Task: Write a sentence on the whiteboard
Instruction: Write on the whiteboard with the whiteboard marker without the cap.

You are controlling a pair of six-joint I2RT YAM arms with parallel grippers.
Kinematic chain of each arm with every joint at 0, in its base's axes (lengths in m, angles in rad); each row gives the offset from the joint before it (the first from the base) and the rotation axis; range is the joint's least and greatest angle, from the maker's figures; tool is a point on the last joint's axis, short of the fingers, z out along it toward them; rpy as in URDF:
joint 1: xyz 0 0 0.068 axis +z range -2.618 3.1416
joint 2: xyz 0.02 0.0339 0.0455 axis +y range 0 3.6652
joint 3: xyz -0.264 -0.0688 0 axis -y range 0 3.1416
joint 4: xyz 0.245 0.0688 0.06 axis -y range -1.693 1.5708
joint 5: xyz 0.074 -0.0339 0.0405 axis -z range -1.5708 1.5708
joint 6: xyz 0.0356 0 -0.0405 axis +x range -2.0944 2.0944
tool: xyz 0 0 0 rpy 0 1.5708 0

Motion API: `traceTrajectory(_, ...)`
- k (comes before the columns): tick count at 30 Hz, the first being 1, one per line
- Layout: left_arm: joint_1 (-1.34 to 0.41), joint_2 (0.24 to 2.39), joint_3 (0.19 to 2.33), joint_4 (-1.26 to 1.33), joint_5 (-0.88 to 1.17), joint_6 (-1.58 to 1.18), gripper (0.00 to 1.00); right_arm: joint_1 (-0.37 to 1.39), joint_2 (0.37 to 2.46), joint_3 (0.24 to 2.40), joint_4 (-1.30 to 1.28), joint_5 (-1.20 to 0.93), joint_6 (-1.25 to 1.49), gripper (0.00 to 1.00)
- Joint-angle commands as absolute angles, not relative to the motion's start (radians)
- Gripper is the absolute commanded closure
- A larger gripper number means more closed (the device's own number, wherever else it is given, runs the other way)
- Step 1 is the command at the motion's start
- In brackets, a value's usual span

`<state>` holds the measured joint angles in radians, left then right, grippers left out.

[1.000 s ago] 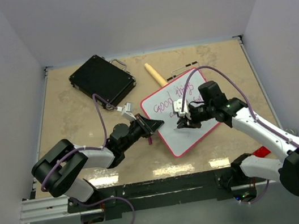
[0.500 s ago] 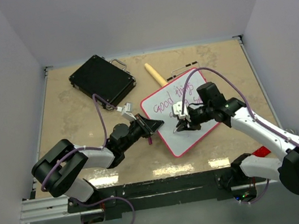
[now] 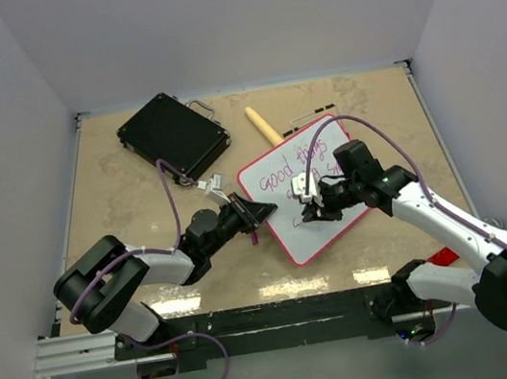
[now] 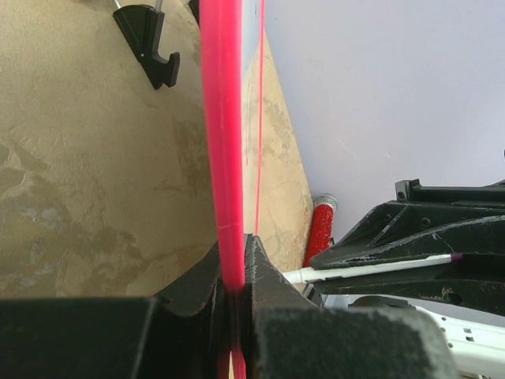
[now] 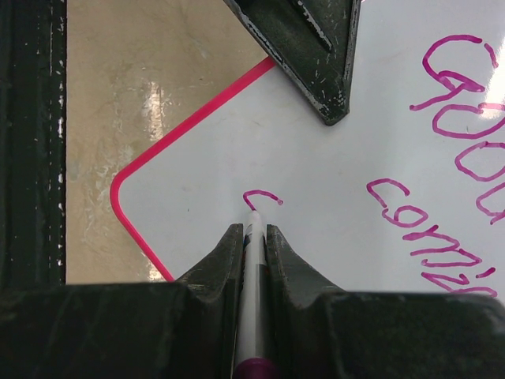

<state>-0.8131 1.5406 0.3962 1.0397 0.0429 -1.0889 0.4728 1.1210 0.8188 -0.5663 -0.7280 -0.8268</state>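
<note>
Wearing white shells over black joints on left arm [image 3: 154, 264] at 8 o'clock, right arm [image 3: 433, 213] at 4. Trailing purple cables [image 3: 168, 189]. Showing scuffed black fingers [image 5: 221, 260] on right gripper [image 5: 252, 229].

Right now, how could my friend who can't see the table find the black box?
Start at the beige stone-patterned table and look to its far left corner in the top view. There lies the flat black rectangular hard case, left of the pale wooden stick. It is the only dark boxy thing, unlike the glossy white red-rimmed whiteboard.
</note>
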Motion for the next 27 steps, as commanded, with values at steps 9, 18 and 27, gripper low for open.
traceTrajectory(9,-0.813,1.509,0.407,1.147,0.003,-1.051,1.0,0.476,1.118,0.838,-0.615,-0.693,-0.87,1.0)
traceTrajectory(18,-0.813,1.511,0.407,1.149,0.003,-1.049,1.0,0.476,1.134,0.851,-0.678,-0.759,-0.937,1.0)
traceTrajectory(27,-0.811,1.519,0.396,1.163,0.003,-1.051,1.0,0.48,1.147,0.884,-0.71,-0.83,-0.979,1.0)
